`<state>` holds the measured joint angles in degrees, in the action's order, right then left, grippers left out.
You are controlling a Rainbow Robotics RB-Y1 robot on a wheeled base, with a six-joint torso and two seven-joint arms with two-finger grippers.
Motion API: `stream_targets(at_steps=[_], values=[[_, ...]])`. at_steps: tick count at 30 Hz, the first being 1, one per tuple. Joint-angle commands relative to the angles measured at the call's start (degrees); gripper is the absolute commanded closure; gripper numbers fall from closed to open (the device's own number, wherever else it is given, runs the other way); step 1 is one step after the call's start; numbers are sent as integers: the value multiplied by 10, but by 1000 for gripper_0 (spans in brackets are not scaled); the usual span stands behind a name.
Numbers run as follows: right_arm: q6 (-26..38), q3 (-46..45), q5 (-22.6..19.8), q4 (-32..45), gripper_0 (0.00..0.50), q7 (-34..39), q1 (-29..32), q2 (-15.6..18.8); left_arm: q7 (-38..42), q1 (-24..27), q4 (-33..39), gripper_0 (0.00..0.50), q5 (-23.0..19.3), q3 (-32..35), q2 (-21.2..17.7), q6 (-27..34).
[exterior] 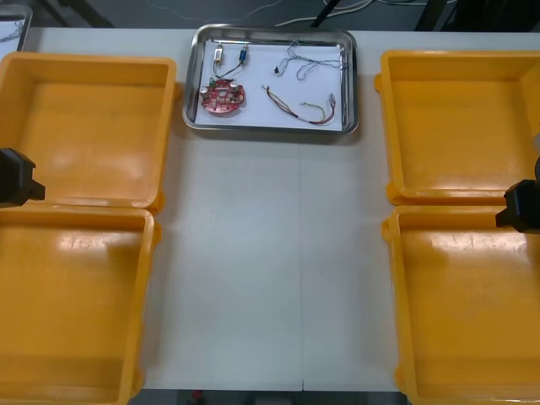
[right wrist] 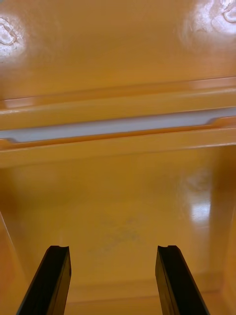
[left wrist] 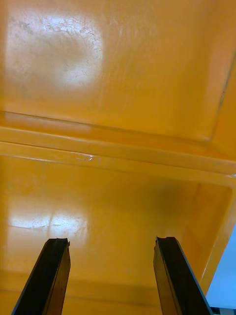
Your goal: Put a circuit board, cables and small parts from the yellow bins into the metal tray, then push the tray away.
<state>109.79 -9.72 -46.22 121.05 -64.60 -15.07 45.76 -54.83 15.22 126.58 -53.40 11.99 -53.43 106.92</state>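
Note:
The metal tray [exterior: 350, 80] lies at the table's far edge, between the far bins. Inside it are a round red circuit board [exterior: 223, 97], a red and yellow cable [exterior: 297, 108], a twisted blue and white cable [exterior: 305, 57] and small metal parts [exterior: 229, 56]. My left gripper [left wrist: 110, 278] is open over the near left yellow bin [left wrist: 98, 206], nothing between its fingers. My right gripper [right wrist: 114, 283] is open over the near right yellow bin [right wrist: 118, 206], also holding nothing. In the front view the left arm [exterior: 15, 179] shows at the left edge and the right arm [exterior: 523, 207] at the right edge.
Four yellow bins line the table sides: far left [exterior: 89, 122], near left [exterior: 67, 304], far right [exterior: 460, 122], near right [exterior: 472, 312]. All look bare inside. Another tray's corner [exterior: 13, 29] shows at the far left.

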Motion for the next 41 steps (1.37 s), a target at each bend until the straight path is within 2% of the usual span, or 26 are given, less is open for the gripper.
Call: stream_targets(at_steps=[1, 41], values=[[0, 1, 5, 18, 0, -27, 9, -4, -44, -7, 9, 0, 2, 20, -18, 4], [0, 1, 5, 18, 0, -27, 9, -4, -44, -7, 9, 0, 2, 20, -18, 4]])
